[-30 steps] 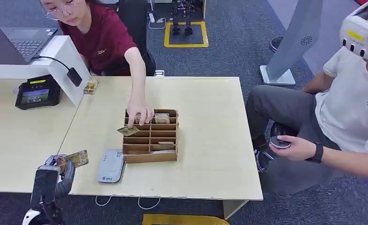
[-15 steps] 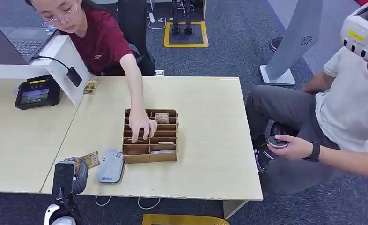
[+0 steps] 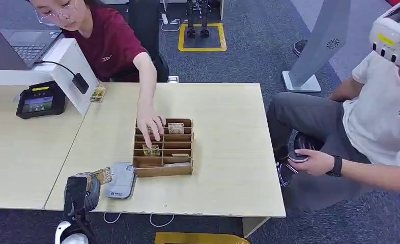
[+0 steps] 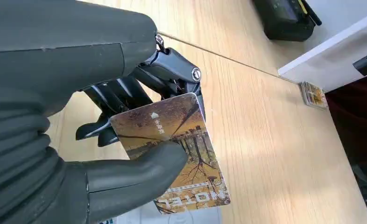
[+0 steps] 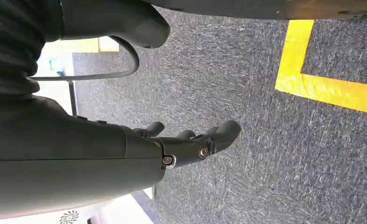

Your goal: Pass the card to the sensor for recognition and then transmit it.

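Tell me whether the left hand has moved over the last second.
Yes. The left hand, holding the card, has moved rightward toward the grey sensor; the card's edge now reaches it.

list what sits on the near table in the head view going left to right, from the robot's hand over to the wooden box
left hand holding the card → grey card reader → wooden organizer, where a person's hand reaches into the slots

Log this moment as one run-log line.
left hand: holds card | card: beside grey sensor | right hand: empty, hanging over floor
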`<move>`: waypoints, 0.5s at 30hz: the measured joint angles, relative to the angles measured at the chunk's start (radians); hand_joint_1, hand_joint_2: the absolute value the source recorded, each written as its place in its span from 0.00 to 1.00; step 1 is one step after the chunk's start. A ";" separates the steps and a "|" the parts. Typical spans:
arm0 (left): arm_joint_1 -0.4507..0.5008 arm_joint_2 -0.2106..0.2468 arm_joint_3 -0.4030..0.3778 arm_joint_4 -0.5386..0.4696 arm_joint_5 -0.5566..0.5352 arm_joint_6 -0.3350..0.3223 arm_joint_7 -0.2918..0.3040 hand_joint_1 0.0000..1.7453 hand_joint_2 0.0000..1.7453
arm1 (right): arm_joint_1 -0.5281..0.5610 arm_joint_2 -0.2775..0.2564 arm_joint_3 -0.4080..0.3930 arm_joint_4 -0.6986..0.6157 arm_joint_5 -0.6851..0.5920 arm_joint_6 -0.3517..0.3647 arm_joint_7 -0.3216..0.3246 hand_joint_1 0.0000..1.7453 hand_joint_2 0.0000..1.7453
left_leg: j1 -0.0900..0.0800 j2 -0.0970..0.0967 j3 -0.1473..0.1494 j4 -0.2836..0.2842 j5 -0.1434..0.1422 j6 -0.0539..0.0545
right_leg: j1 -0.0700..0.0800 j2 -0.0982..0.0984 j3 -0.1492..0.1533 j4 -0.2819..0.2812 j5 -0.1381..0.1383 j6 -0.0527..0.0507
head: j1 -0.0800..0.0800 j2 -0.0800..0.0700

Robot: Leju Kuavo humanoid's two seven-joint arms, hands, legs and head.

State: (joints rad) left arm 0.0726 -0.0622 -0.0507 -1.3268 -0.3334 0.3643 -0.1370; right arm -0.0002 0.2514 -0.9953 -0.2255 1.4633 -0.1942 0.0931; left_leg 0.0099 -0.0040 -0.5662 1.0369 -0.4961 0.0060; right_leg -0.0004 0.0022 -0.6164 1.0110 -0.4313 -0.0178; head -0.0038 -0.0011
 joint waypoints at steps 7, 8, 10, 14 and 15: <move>-0.004 -0.002 0.000 0.013 -0.006 0.006 -0.009 1.00 1.00 | 0.000 0.000 0.000 0.000 0.000 0.000 0.000 0.00 1.00 | 0.000 0.000 0.000 0.000 0.000 0.000 | 0.000 0.000 0.000 0.000 0.000 0.000 | 0.000 0.000; -0.005 -0.002 0.000 0.015 -0.011 0.011 -0.009 1.00 1.00 | 0.000 0.000 0.000 0.000 0.001 0.000 0.000 0.00 1.00 | 0.000 0.000 0.000 0.000 0.000 0.000 | 0.000 0.000 0.000 0.000 0.000 0.000 | 0.000 0.000; -0.009 -0.005 -0.002 0.022 -0.027 0.021 -0.009 1.00 1.00 | 0.000 0.000 0.001 0.000 0.003 0.000 0.003 0.00 1.00 | 0.000 0.000 0.000 0.000 0.000 0.000 | 0.000 0.000 0.000 0.000 0.000 0.000 | 0.000 0.000; -0.018 -0.011 -0.010 0.050 -0.042 0.033 -0.009 1.00 1.00 | 0.000 0.001 0.002 0.001 0.010 0.000 0.003 0.00 1.00 | 0.000 0.000 0.000 0.000 0.000 0.000 | 0.000 0.000 0.000 0.000 0.000 0.000 | 0.000 0.000; -0.022 -0.012 -0.013 0.063 -0.043 0.034 -0.009 1.00 1.00 | -0.001 0.001 0.002 0.001 0.010 0.000 0.006 0.00 1.00 | 0.000 0.000 0.000 0.000 0.000 0.000 | 0.000 0.000 0.000 0.000 0.000 0.000 | 0.000 0.000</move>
State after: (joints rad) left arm 0.0509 -0.0740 -0.0640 -1.2643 -0.3769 0.3979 -0.1457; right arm -0.0008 0.2525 -0.9930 -0.2247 1.4729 -0.1946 0.0988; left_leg 0.0099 -0.0040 -0.5661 1.0369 -0.4961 0.0060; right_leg -0.0004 0.0020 -0.6163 1.0110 -0.4312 -0.0178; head -0.0034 -0.0011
